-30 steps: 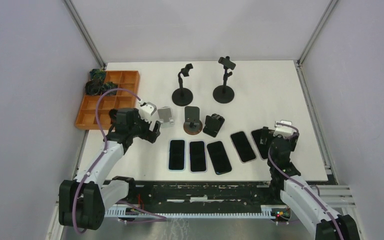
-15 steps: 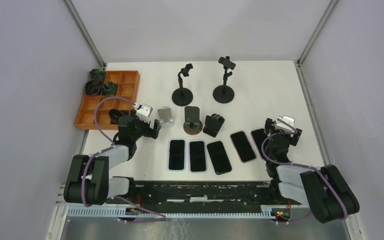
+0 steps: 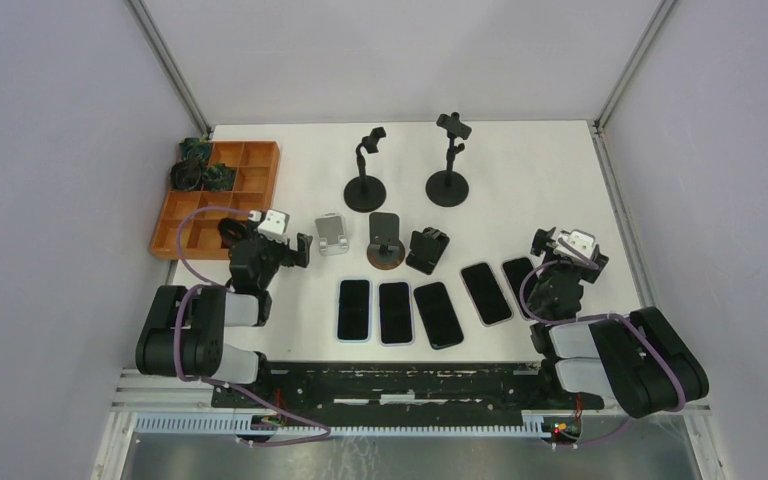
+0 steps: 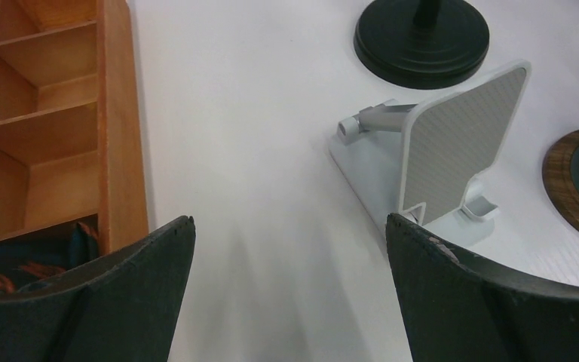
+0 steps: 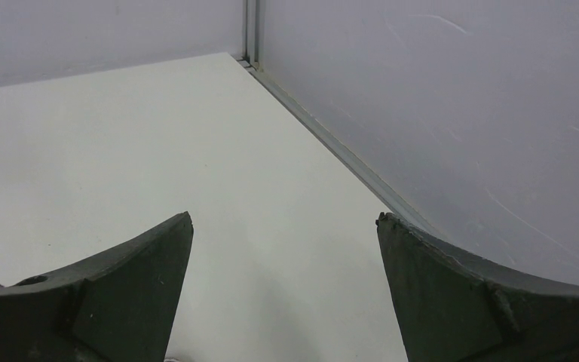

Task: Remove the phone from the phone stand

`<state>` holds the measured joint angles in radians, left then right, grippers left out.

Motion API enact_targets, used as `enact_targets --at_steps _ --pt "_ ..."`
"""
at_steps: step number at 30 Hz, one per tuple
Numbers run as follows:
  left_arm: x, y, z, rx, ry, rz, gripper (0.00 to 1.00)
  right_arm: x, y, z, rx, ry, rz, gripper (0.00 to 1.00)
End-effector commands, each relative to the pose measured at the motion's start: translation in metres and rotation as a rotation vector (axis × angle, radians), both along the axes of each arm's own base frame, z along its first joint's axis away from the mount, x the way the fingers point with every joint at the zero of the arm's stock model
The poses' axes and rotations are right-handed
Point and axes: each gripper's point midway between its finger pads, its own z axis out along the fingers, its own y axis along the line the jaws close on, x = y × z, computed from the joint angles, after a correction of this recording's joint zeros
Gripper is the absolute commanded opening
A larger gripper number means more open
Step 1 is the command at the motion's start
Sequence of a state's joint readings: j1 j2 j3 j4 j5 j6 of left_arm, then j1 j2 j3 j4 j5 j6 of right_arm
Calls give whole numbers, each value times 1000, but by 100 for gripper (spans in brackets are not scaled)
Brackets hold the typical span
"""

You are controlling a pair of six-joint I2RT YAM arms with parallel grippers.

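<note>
Top external: orange tray has cables in its far-left cells. Left tool and right tool, both spread, have shifted slightly outward.

The left gripper, fingers spread wide, hangs over the white table. Ahead stands a silver phone stand; an orange tray lies left.

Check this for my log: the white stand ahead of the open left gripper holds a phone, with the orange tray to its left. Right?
Not quite: the left wrist view shows the white stand ahead of the open left gripper holds no phone; it is empty. The orange tray is to its left.
</note>
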<state>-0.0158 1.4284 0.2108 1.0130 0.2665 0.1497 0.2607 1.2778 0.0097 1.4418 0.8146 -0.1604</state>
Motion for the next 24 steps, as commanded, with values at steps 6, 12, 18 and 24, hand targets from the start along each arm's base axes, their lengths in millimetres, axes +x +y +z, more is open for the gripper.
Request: enact_targets --at_steps 6,12,18,24 --pt "-3 12 28 -83 -197 91 100 -49 2 -28 -84 46 128 98" --pt "18 24 14 -102 -82 125 100 -30 19 -30 -146 89 233 98" --pt "17 23 15 -99 -84 119 100 -6 11 -57 -50 189 231 98" --pt "16 23 17 -102 -93 119 100 -6 11 -57 -52 191 231 98"
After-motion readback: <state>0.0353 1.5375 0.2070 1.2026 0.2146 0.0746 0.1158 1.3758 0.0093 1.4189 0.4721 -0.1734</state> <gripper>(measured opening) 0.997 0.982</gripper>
